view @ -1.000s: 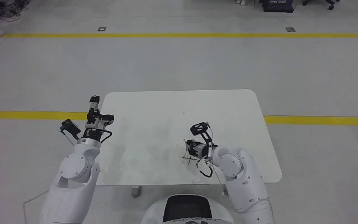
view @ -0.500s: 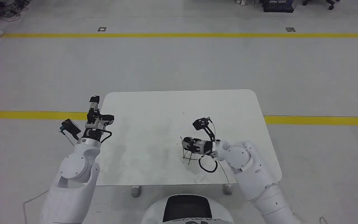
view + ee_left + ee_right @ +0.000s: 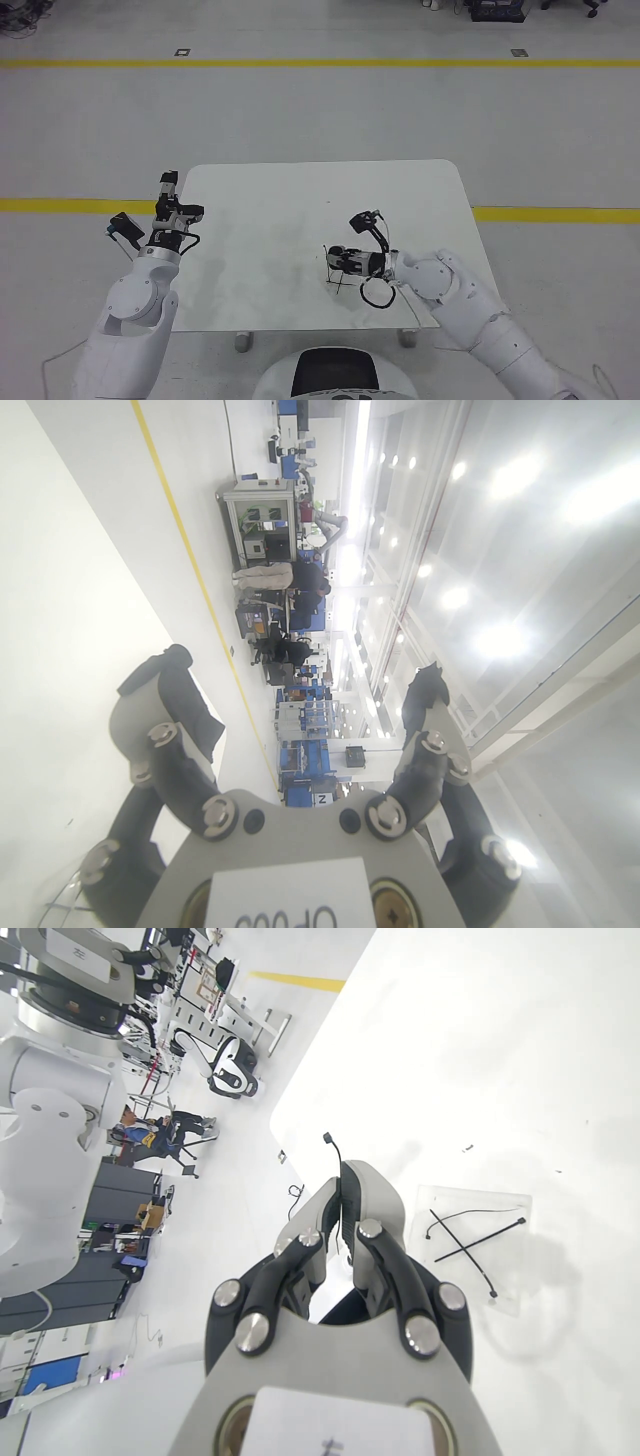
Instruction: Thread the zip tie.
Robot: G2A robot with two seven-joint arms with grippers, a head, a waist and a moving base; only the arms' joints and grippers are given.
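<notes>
right claw: pinched tight on a black zip tie, held above the counter | left claw: spread wide, nothing held, well apart | risk: the zip tie could be bent or dropped if gripped loosely

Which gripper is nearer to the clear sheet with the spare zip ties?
Right. The right gripper, shut on a zip tie, is just beside the clear sheet. The left gripper is open by the table's opposite edge, far from it.
</notes>
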